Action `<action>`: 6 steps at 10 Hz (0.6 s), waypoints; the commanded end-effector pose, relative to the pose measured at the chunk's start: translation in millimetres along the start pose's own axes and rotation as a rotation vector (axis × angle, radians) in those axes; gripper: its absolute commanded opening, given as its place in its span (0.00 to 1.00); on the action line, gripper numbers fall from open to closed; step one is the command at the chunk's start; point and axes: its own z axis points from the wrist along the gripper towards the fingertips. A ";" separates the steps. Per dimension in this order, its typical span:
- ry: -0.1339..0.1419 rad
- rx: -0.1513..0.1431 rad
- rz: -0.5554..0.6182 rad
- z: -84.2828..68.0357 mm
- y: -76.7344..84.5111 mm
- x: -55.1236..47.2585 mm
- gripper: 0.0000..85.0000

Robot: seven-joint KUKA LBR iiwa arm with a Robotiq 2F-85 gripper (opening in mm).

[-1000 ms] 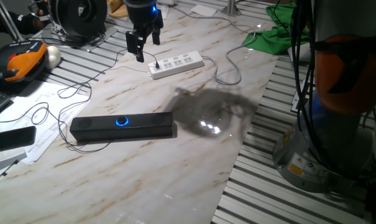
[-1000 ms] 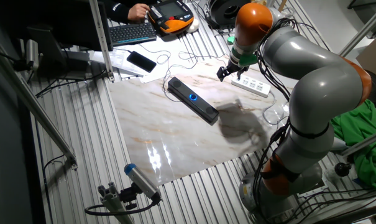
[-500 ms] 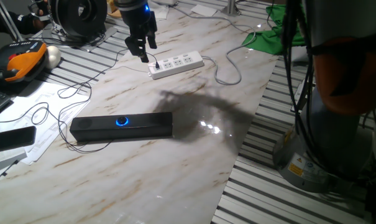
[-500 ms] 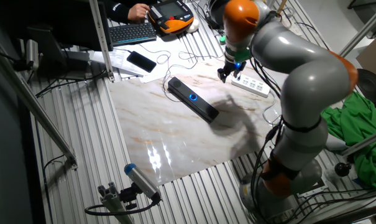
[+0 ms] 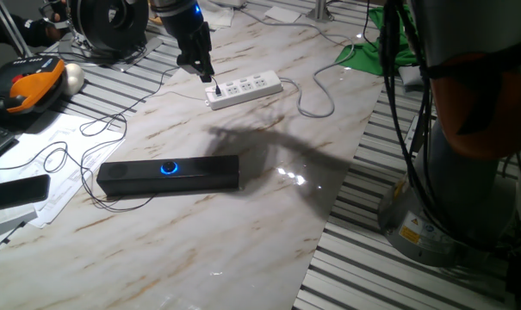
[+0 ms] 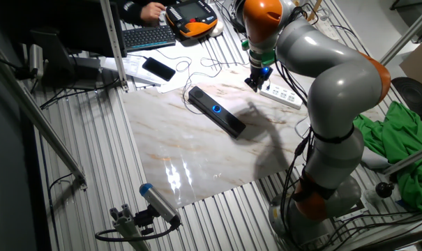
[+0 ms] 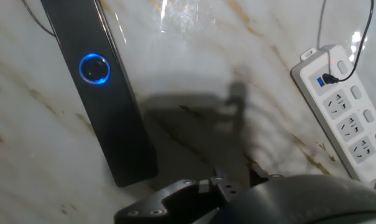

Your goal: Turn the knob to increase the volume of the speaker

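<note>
The speaker (image 5: 170, 175) is a long black bar lying on the marble tabletop, with the knob (image 5: 168, 168) glowing blue at its middle. Both also show in the other fixed view, speaker (image 6: 217, 113) and knob (image 6: 216, 109), and in the hand view, speaker (image 7: 104, 93) and knob (image 7: 94, 68). My gripper (image 5: 200, 67) hangs in the air above the plug end of the white power strip (image 5: 244, 89), well behind the speaker and apart from it. Its fingers look parted and hold nothing. The gripper (image 6: 255, 83) also shows in the other fixed view.
The power strip (image 7: 343, 106) lies close to the right of the hand with a black plug and cable in it. Thin black cables loop at the speaker's left end. Papers, a black remote (image 5: 15, 191) and an orange pendant (image 5: 27, 86) lie at the left. Green cloth (image 5: 372, 43) lies far right.
The arm has swung and the wrist has turned. The gripper has stayed in about the same place, its fingers now seen more edge-on. The speaker has not moved.
</note>
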 end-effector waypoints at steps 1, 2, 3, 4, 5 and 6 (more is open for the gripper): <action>0.003 -0.001 0.003 0.0 -0.1 0.0 0.00; 0.003 -0.001 0.006 -0.1 -0.1 -0.1 0.00; 0.003 0.001 0.009 -0.1 -0.1 -0.1 0.00; 0.003 0.001 0.009 -0.1 -0.1 -0.1 0.00; 0.005 0.000 0.017 -0.1 -0.1 -0.1 0.00; 0.004 0.002 0.020 -0.1 -0.1 -0.1 0.00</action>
